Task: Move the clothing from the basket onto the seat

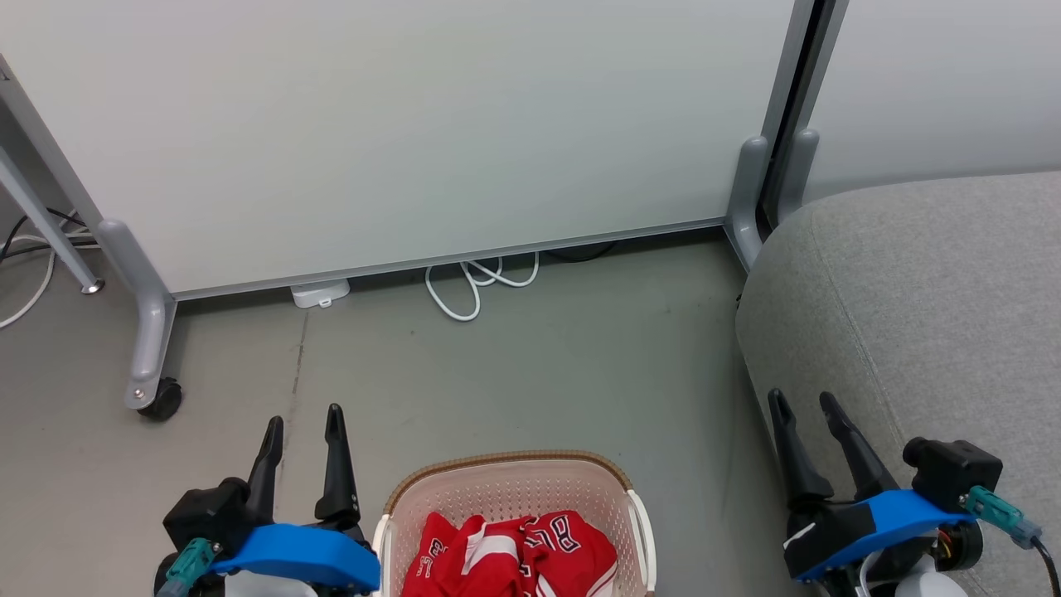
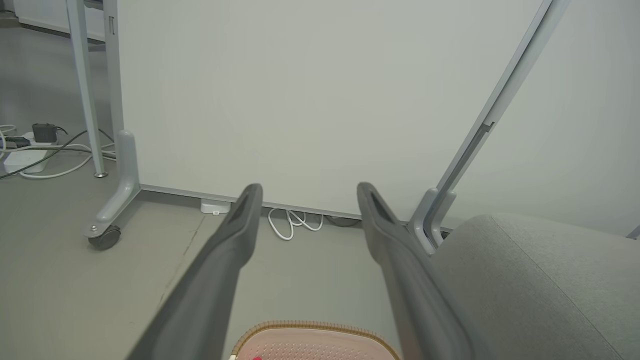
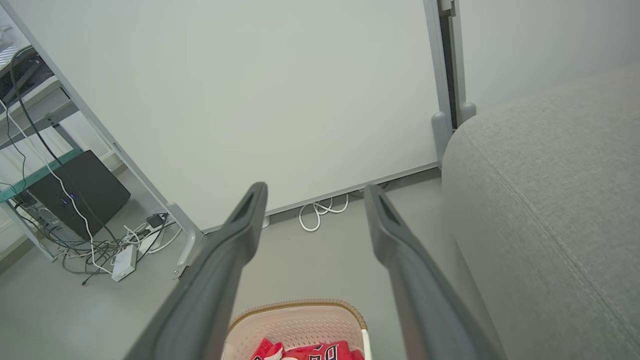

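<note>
From the head, we see the red clothing (image 1: 514, 555) heaped in the basket (image 1: 514, 458) on the floor (image 1: 539, 365), between our left gripper (image 1: 304, 414) and right gripper (image 1: 801, 396), both spread wide and holding nothing. The seat (image 1: 928, 290) stands at right. Our left wrist looks over the basket's rim; our right wrist shows the clothing inside it.

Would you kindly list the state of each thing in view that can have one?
clothing, crumpled in the basket, not yet moved
basket, upright on the floor, holding the clothing
seat, no clothing on the part in view
left pincer, open, holding nothing
right pincer, open, holding nothing
cable, looped loosely on the floor by the partition
</note>
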